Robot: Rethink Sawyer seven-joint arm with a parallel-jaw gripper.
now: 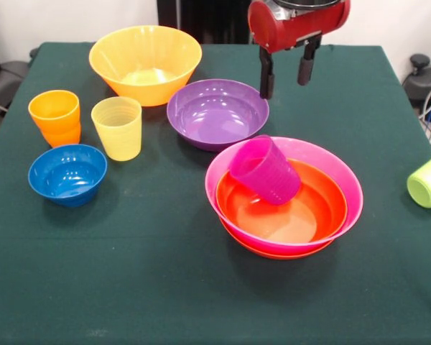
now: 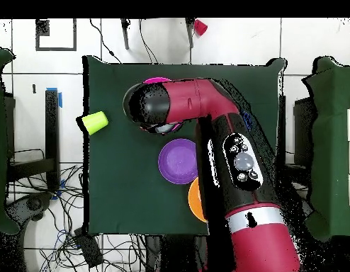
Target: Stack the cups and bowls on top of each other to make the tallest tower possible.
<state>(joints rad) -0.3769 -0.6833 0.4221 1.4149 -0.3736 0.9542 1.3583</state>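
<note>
gripper (image 1: 286, 74): hangs high above the pile with the pink bowl; the two dark fingers (image 1: 266, 74) are spread with a clear gap and nothing between them; it touches no object
tower: pink bowl (image 1: 330, 167) sits nested in a red-orange bowl (image 1: 273, 251), with a second red-orange bowl (image 1: 309, 208) inside the pink one; the pile stands at about 4 o'clock from table centre
purple cup (image 1: 266, 171): lies tilted on its side inside the pile, mouth toward 10 o'clock, leaning on the far-left inner wall
purple bowl: upright on the cloth at 11 o'clock of the pile, just beside it; empty
yellow-orange bowl (image 1: 145, 63): upright at the far side, 10 o'clock of the purple bowl; empty
yellow cup (image 1: 118, 128): upright, mouth up, at 9 o'clock of the purple bowl
orange cup (image 1: 55, 117): upright, just at 9 o'clock of the yellow cup; looks like two nested, cannot tell for sure
blue bowl (image 1: 67, 173): upright at 6 o'clock of the orange cup; empty
lime green cup (image 1: 429, 180): on its side at the 3 o'clock table edge, well apart from the rest
overhead: the arm (image 2: 234, 163) covers most of the pile and the left-hand pieces
</note>
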